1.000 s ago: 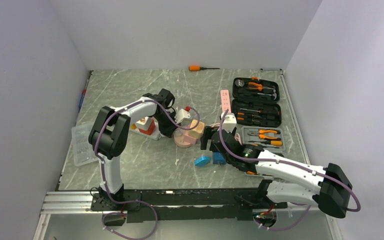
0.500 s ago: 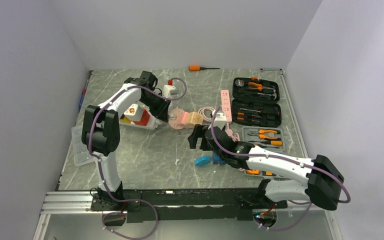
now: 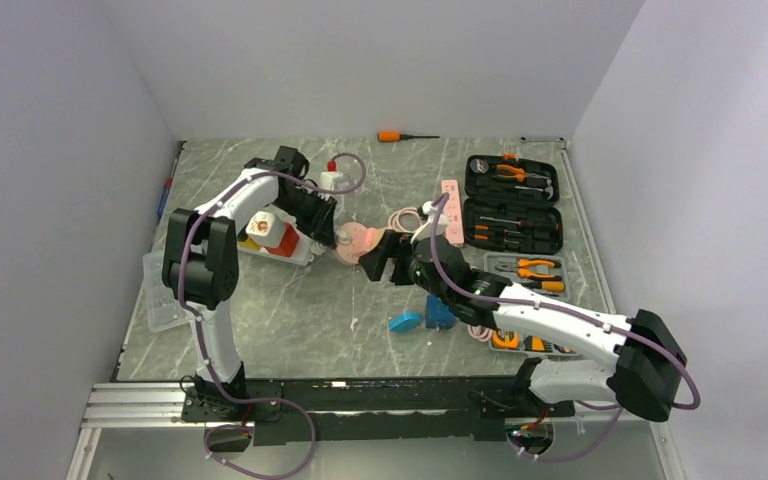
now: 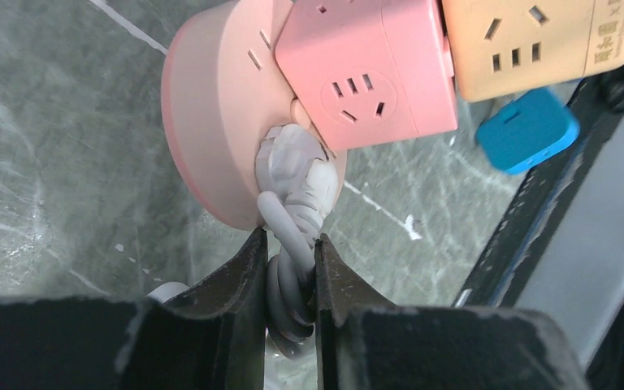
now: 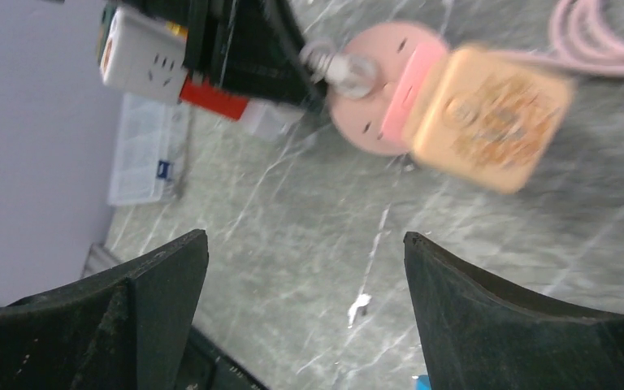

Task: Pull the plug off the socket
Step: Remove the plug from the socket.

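At pink socket (image 4: 211, 122): left jaws pinch plug cord (image 4: 280, 236); right jaws spread; orange cube (image 4: 528, 41) label illegible.

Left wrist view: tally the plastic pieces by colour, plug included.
Pink: 2, round pink socket disc and pink cube socket
Tan: 1, tan cube socket
Blue: 1, blue rounded plastic block
White: 1, white plug with cord
Total: 5

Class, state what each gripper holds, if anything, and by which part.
The left gripper pinches the grey cable just behind its plug, which sits in the round pink socket. The right gripper is open, holding nothing.
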Robot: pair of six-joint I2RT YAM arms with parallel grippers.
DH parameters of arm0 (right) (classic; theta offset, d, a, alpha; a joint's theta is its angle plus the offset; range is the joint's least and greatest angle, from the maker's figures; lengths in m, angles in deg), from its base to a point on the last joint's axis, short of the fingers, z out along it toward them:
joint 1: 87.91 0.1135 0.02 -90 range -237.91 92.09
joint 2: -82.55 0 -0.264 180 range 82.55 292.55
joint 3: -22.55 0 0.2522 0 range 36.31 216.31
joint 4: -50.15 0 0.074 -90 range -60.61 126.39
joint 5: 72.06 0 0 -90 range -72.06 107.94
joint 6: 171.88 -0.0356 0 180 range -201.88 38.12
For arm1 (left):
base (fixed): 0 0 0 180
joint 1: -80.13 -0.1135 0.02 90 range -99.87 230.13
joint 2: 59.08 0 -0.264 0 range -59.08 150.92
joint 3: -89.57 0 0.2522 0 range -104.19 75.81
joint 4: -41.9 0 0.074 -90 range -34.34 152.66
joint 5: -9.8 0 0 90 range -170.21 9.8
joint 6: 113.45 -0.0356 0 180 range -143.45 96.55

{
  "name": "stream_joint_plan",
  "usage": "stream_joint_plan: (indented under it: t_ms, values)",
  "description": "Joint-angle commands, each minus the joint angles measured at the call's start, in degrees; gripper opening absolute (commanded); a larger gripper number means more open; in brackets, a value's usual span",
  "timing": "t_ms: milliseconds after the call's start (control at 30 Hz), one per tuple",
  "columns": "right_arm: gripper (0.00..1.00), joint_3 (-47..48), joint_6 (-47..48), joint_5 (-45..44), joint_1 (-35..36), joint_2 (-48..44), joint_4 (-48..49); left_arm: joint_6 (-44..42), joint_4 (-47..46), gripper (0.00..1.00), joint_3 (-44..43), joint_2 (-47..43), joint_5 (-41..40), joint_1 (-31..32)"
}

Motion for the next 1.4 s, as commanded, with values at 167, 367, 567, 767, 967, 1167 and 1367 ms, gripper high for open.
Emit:
stream_joint_plan:
  t_ms: [167,367,567,767,967,1167,1367]
  values:
    - [0.91,0.99,-9.06,13.78,-0.08,8.61,10.18,22.13,-10.64,0.00,-6.43,1.56,20.72,-5.14]
    - [0.92,-2.72,-13.28,13.97,-3.32,14.15,24.43,27.79,-12.62,0.00,-6.43,4.13,27.58,-6.94]
    - [0.95,-4.67,-21.88,19.50,-7.30,26.38,45.19,28.54,-12.05,0.00,-6.87,4.62,32.01,-7.72]
    - [0.95,-2.96,-29.86,21.08,-8.00,35.79,54.61,27.77,-10.27,0.00,-8.16,5.48,34.90,-8.89]
    - [0.95,-1.88,-36.95,15.51,-8.41,43.42,63.77,24.72,-8.59,0.00,-6.83,5.29,36.17,-9.18]
    - [0.99,1.01,-41.55,9.15,-8.81,52.71,75.70,20.61,-5.10,0.00,-6.34,4.99,37.73,-9.43]
    - [1.00,5.22,-41.20,7.33,-9.65,56.60,74.29,16.74,-0.42,0.00,-7.31,4.96,38.29,-9.95]
